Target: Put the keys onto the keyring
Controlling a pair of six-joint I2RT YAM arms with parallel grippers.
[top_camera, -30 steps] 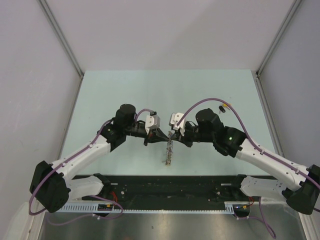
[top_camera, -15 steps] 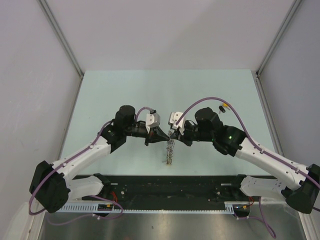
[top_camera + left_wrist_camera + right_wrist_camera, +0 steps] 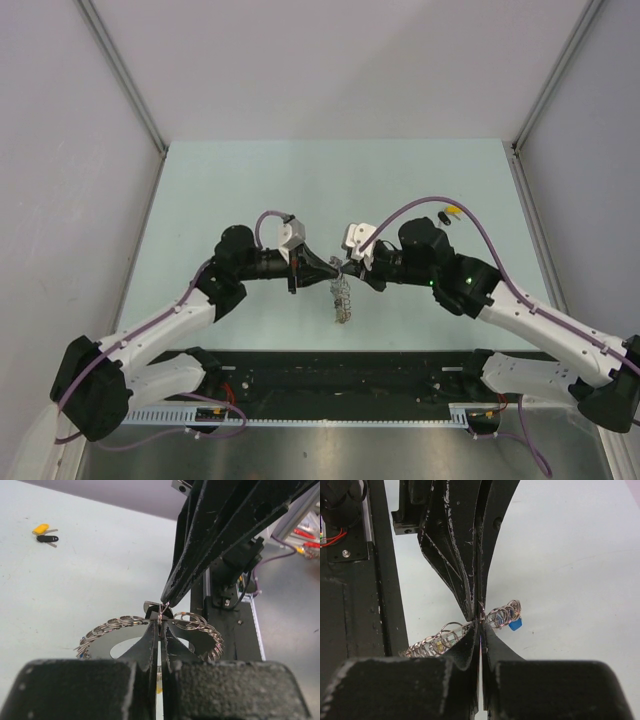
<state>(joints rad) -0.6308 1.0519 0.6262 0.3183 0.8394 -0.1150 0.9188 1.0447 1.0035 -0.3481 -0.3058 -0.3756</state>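
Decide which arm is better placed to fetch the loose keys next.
Right, probably: the keys lie beside that arm, far from the left; both arms' fingers are shut on the keyring.

Standing right by it: the white left arm (image 3: 165,320) and white right arm (image 3: 540,322) both bend inward, wrists about level, so the black two-finger left gripper (image 3: 328,267) and black two-finger right gripper (image 3: 348,268) meet nose to nose. Jaws on both are pinched tight, no gap.

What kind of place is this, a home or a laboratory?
Most likely a robotics laboratory cell: a pale table enclosed by plain grey panels on metal framing, with two cabled arms bolted to a black rail at its near edge.
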